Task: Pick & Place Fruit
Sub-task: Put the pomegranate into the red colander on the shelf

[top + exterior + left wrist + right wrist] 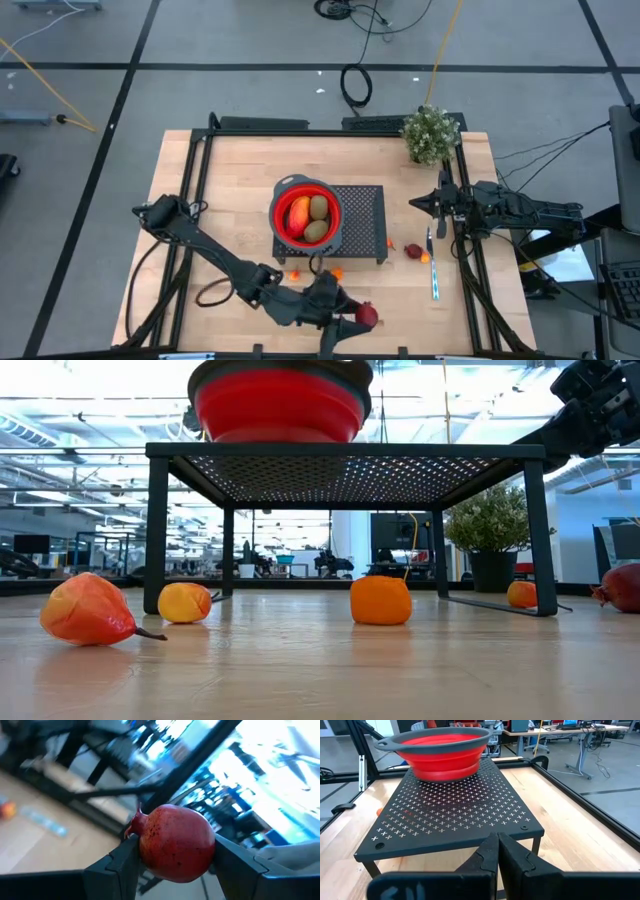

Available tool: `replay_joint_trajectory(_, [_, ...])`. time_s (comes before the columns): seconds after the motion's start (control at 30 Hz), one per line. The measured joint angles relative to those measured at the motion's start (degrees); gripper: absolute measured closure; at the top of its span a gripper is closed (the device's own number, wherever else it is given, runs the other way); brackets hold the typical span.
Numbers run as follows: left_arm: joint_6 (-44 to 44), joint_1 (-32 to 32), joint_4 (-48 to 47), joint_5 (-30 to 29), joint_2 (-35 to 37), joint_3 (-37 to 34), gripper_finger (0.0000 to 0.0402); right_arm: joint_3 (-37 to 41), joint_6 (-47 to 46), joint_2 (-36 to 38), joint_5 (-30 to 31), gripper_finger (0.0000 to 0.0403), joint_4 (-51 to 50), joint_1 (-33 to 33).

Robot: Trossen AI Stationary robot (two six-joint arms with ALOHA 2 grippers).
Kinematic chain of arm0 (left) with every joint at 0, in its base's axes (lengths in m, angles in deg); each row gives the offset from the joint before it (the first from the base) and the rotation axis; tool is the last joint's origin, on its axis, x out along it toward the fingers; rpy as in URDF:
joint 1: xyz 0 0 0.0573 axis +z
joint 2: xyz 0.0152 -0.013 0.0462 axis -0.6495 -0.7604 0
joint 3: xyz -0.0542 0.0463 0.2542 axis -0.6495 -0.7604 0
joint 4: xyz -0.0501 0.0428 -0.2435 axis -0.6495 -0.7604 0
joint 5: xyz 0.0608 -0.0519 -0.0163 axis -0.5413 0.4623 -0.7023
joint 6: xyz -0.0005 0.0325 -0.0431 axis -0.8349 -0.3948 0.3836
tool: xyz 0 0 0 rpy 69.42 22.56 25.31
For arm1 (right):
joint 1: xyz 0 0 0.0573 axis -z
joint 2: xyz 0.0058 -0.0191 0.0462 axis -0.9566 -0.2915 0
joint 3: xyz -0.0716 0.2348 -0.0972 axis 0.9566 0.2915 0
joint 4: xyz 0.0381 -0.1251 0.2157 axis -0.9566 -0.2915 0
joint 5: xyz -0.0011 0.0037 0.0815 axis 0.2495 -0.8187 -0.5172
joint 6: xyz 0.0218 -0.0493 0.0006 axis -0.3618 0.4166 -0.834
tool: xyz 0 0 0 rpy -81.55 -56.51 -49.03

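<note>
L gripper (175,857) at the desk's (230,180) near edge, fingers clamped on a dark red fruit (172,842). Lift it clear, carry over the rack (360,215), drop into the bowl (305,215) w/o clipping the rim. R gripper (497,852) waits beside the rack, fingers together.

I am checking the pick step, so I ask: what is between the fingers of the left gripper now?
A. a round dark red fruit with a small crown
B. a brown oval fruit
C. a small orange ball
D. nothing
A: in the left wrist view the left gripper has its two dark fingers pressed on both sides of the round dark red fruit.
</note>
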Motion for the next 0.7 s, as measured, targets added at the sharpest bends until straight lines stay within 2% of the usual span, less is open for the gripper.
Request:
replay_joint_trajectory(0.23, [-11.94, -0.93, 11.3, 0.07, 0.0, 0.02, 0.0192, -0.02, 0.0, 0.0, 0.0, 0.0403, 0.0, -0.02])
replay_joint_trajectory(0.47, [-21.23, -1.69, 18.16, 0.09, 0.0, 0.02, 0.0192, -0.02, 0.0, -0.02, 0.0, 0.0403, 0.0, -0.02])
replay_joint_trajectory(0.7, [-22.52, -1.9, 18.79, 0.14, -0.02, 0.02, 0.0192, 0.0, 0.0, -0.02, 0.0, 0.0403, 0.0, -0.02])
